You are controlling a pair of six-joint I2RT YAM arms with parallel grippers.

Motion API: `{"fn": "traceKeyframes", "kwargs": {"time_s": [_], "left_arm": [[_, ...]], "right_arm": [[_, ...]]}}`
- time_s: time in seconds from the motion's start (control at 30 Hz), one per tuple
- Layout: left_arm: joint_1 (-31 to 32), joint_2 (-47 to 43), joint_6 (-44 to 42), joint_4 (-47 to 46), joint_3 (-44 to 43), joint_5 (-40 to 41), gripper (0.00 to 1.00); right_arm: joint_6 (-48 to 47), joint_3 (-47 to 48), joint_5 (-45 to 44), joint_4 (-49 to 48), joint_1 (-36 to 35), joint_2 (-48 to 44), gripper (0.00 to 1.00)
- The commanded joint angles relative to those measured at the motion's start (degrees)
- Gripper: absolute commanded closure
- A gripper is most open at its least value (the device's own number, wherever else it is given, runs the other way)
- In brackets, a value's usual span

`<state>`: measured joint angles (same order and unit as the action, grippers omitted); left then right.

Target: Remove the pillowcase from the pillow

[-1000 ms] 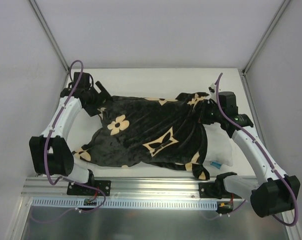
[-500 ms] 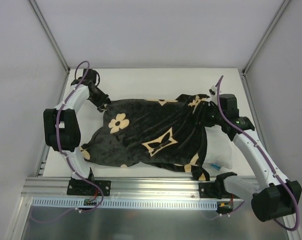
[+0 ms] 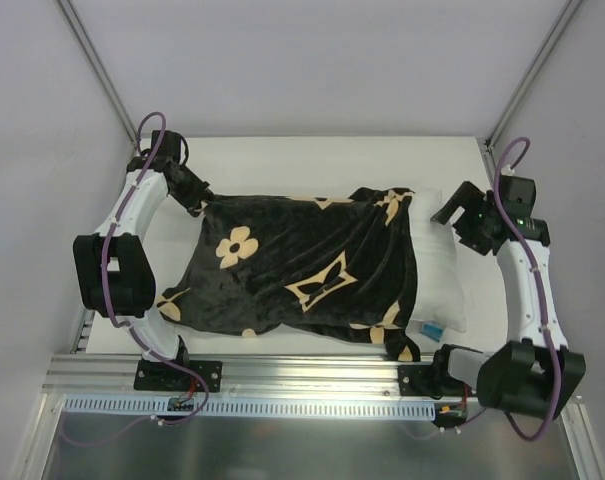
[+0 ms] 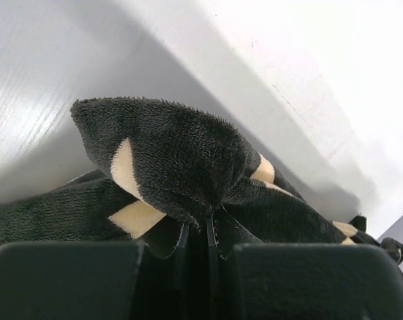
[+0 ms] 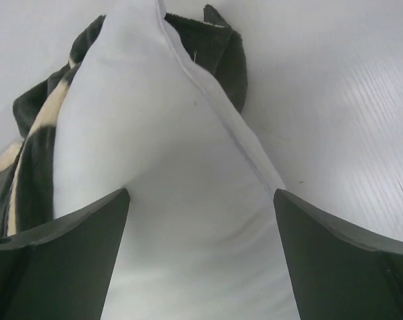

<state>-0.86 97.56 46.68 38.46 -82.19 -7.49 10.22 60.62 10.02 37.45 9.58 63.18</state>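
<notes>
Far left of white counter (image 3: 312,160): left gripper (image 3: 196,203) pinched closed on far-left corner of black monogram pillowcase (image 3: 302,260). Centre: pillowcase lying lengthwise left to right, covering most of white pillow (image 3: 440,275), bare only at right end. Right: right gripper (image 3: 450,214) spread wide, empty, just beside pillow's far-right corner, facing it; nearer arm for pinning pillow.

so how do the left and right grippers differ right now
The left gripper is shut on a far corner of the black velvety flower-print pillowcase; the right gripper is open, gripping nothing. The left faces dark fabric; the right faces the bare end of the plump white pillow. Both sit near the bundle's far corners.
</notes>
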Motion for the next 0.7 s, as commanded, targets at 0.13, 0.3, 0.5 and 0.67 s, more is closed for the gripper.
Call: {"fn": "traceKeyframes", "kwargs": {"time_s": [0.13, 0.3, 0.5, 0.67], "left_arm": [[-0.46, -1.85, -2.20, -0.31, -0.42, -3.15, 1.00], [0.25, -1.41, -3.34, -0.31, -1.30, -3.94, 1.00], [0.51, -1.49, -3.61, -0.40, -0.43, -4.11, 1.00], [0.60, -0.97, -3.70, -0.31, -1.30, -4.38, 1.00]], "right_arm": [[5.60, 9.06, 7.20, -5.72, 0.70, 14.14, 0.03], [6.48, 8.12, 15.78, -13.07, 0.52, 20.75, 0.04], [10.61, -1.99, 30.06, -28.91, 0.17, 19.36, 0.09], [7.01, 2.57, 26.81, -21.90, -1.32, 20.84, 0.03]]}}
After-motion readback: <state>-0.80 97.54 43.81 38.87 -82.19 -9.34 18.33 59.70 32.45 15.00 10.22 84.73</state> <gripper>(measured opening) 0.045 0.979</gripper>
